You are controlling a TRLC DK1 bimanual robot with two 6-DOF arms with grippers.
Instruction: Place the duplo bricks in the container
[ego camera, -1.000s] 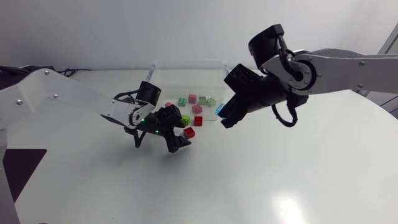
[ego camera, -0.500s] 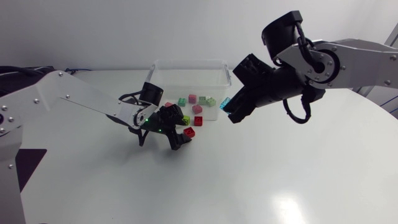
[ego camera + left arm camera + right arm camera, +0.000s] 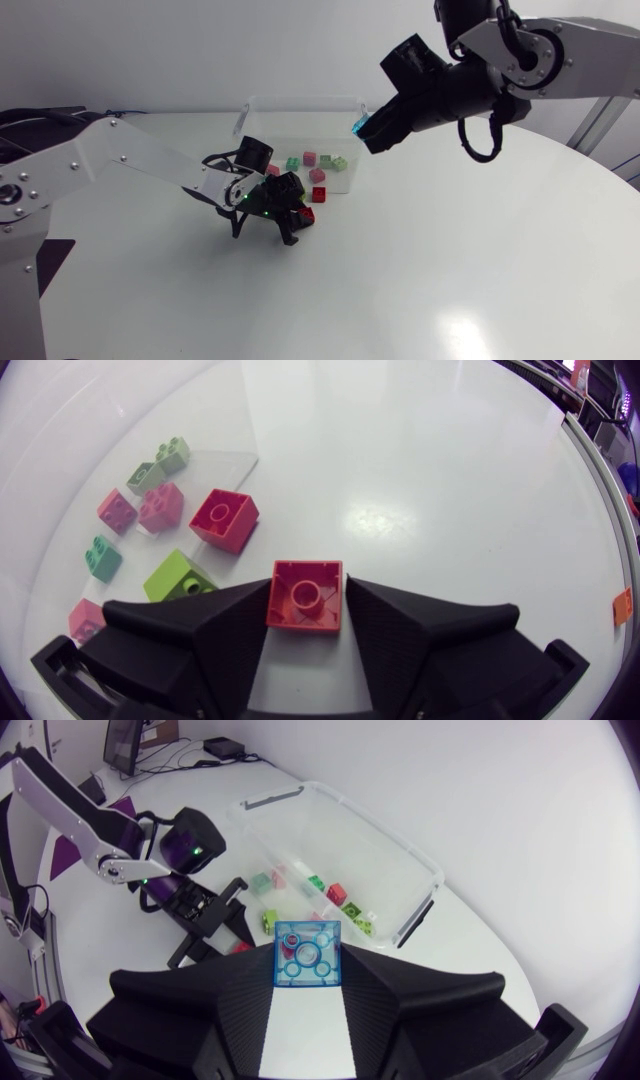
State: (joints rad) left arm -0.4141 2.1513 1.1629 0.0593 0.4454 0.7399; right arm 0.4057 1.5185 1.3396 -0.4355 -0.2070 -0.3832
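My left gripper point(image 3: 295, 218) is low on the table in front of the clear plastic container point(image 3: 305, 100) and is shut on a red brick point(image 3: 305, 596), with one finger pressed to each side of it. The same red brick point(image 3: 305, 213) shows under the gripper in the head view. My right gripper point(image 3: 365, 128) hangs high at the container's right end, shut on a translucent blue brick point(image 3: 307, 954), which also shows in the head view point(image 3: 358, 125). Below it lies the container point(image 3: 375, 825).
Two loose bricks lie on the table just ahead of my left gripper, near the container's front wall: a red-pink one point(image 3: 224, 520) and a lime one point(image 3: 180, 575). Pink ones point(image 3: 160, 507) and green ones point(image 3: 102, 557) lie inside the container.
My left gripper slid slightly right and closed on the red brick. My right arm rose with the blue brick still held.
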